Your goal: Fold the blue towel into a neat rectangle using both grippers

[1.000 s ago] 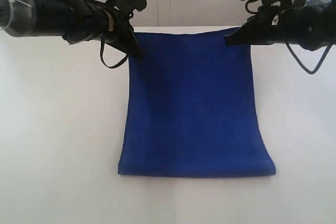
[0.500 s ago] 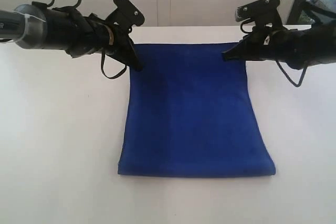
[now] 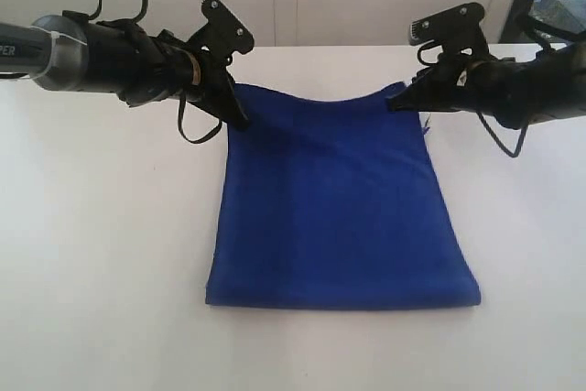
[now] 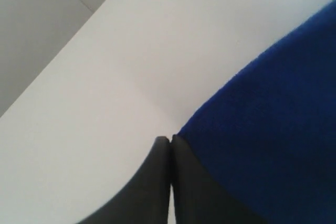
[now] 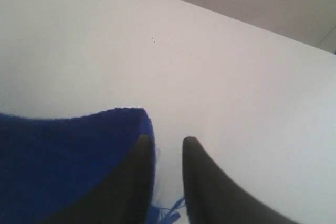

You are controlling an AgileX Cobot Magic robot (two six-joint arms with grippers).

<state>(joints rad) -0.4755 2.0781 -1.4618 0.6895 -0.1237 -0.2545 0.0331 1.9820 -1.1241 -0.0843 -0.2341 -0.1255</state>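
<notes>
Royal-blue rectangular terry towel [image 3: 339, 208] lies spread on the white table [image 3: 110, 254], its far edge sagging between two slightly raised corners. At the left corner the black left claw [image 4: 170, 140] has its fingers pressed together; whether cloth is pinched between them I cannot tell. The black right claw [image 5: 164, 139] stands narrowly parted, one finger touching the right corner, a loose blue thread [image 5: 170, 211] just beside it.

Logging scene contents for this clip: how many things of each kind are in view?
towel: 1
grippers: 2, left gripper and right gripper
table: 1
Total: 4
</notes>
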